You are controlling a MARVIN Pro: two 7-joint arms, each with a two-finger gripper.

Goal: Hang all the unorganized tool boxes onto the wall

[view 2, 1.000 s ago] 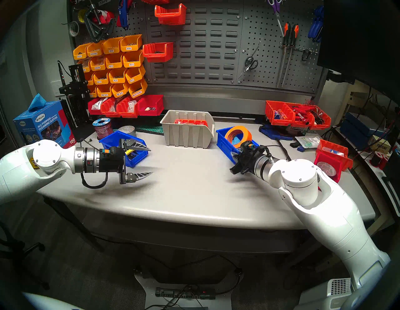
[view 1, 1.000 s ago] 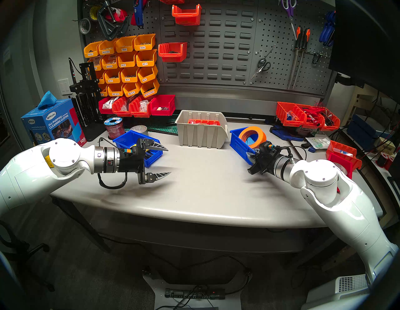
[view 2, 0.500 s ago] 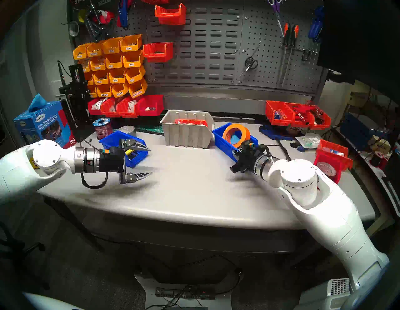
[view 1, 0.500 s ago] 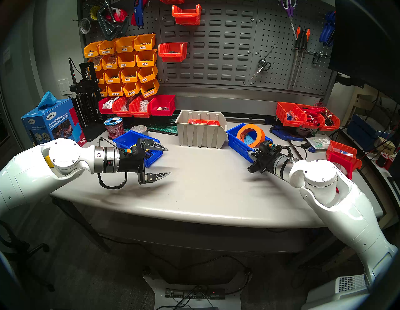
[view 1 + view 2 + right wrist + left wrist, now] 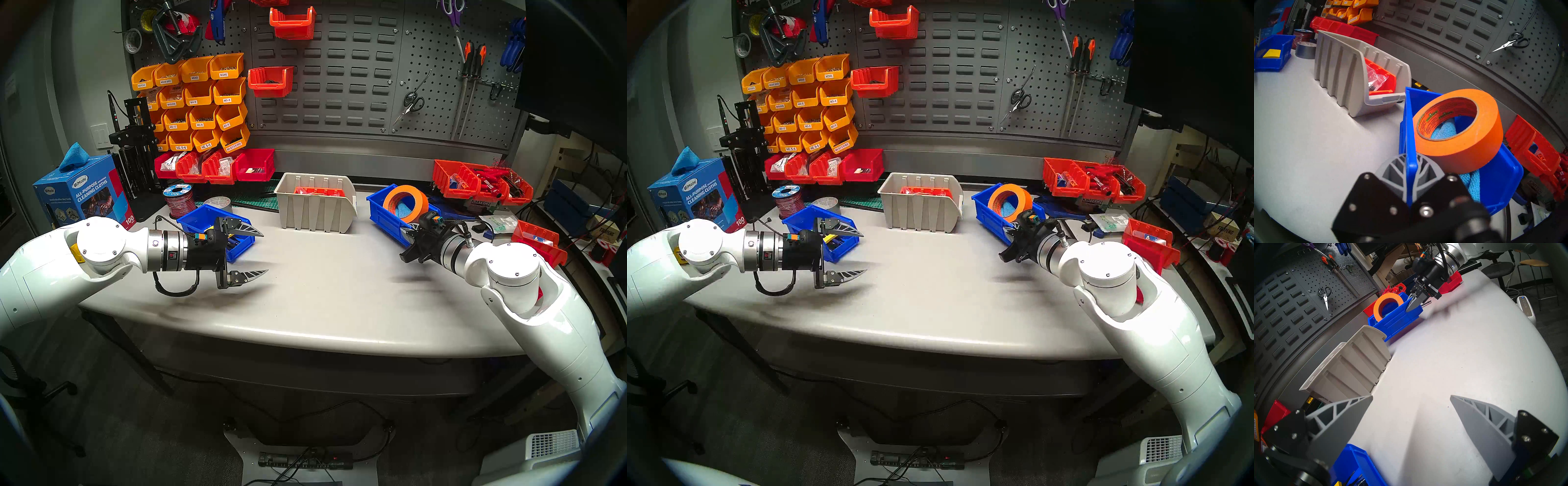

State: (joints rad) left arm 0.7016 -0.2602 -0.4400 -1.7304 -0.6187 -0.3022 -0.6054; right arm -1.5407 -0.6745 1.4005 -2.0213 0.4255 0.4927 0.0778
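Observation:
My right gripper (image 5: 1411, 162) is shut on the near side wall of a blue tool box (image 5: 1500, 169), one finger inside and one outside. This box (image 5: 386, 212) holds an orange tape roll (image 5: 403, 203) and a blue cloth, and hangs tilted just above the table at right. The beige tool box (image 5: 315, 207) stands at the table's middle back. Another blue tool box (image 5: 203, 217) sits at left behind my left gripper (image 5: 263, 253), which is open and empty over the table. The wall (image 5: 339, 68), a grey louvred panel, rises behind.
Two red bins (image 5: 271, 81) hang on the panel's left; yellow bins (image 5: 193, 101) fill the pegboard beside them. Rows of red bins (image 5: 481, 183) stand at back right and back left. A red bin (image 5: 539, 244) sits close to my right arm. Scissors (image 5: 412, 101) hang at right.
My right gripper has carried the blue tool box with the tape up and toward the back right, off the table. The left arm has not moved.

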